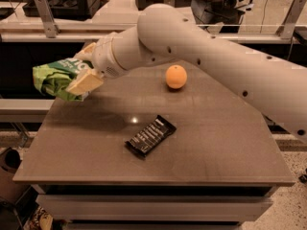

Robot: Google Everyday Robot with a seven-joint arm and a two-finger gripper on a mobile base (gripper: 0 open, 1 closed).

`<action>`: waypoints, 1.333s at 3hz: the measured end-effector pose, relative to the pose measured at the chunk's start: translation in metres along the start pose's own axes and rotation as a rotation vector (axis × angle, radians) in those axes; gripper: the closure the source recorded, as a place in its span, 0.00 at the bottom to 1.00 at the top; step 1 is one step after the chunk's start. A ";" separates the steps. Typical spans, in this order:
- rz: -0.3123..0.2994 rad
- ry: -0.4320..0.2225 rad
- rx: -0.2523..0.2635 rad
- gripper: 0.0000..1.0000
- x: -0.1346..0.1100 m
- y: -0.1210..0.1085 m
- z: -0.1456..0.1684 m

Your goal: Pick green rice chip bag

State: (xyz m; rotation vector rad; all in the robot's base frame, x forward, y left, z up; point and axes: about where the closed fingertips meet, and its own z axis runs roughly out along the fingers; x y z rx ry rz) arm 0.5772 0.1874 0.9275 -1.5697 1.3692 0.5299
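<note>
At the left of the frame the cream-coloured end effector (82, 67), on a white arm (206, 51) dotted with small dark spots, is clamped on the green rice chip bag (53, 78), which is light green with a darker green patch and white letters. On the dull grey-brown bench (225, 147) sit a plain orange fruit (176, 76), upper centre, and a black candy bar (150, 135) with pale striped print, centre.

Nothing legible on green rice chip bag (52, 78) in gripper (80, 77) above table (216, 143).
</note>
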 end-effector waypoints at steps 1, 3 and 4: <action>-0.007 -0.004 0.017 1.00 -0.007 -0.013 -0.014; -0.025 0.001 0.051 1.00 -0.024 -0.029 -0.041; -0.035 0.003 0.063 1.00 -0.031 -0.032 -0.051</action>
